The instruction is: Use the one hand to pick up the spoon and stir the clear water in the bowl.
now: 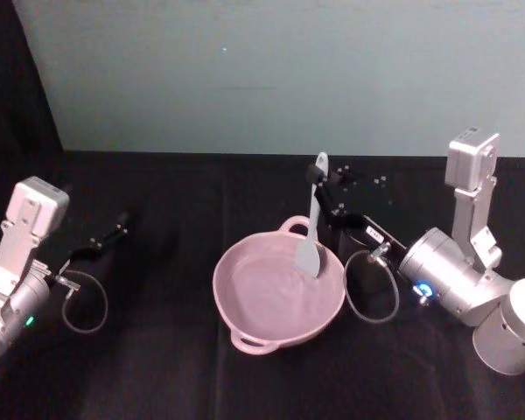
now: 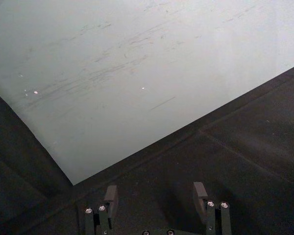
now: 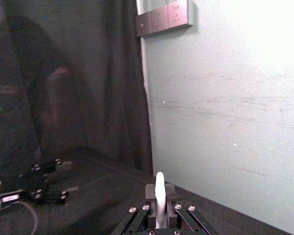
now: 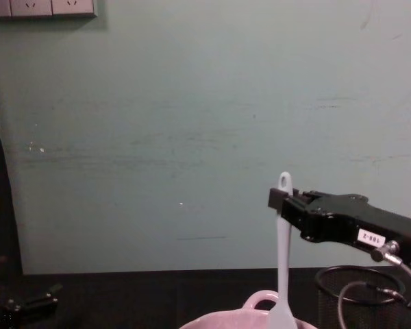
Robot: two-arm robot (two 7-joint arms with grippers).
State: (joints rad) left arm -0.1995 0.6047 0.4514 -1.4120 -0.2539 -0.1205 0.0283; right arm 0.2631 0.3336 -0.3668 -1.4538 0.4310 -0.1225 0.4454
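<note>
Right gripper is clenched on the spoon just below its eyelet. The blade hangs straight under the claw, inside the bowl.

Risk, as a judgement: the hold is high on a slim handle, so a wide sweep may knock the blade against the rim and slop water.

Black mesh cup sits close beneath the claw's body, and a low wrist could knock it.

Left gripper is parked well off to the side, fingers apart.

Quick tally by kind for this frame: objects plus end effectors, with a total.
spoon: 1
bowl: 1
mesh cup: 1
end effectors: 2, left end effector open over the table's left side, right end effector shut on the spoon handle
total: 5
</note>
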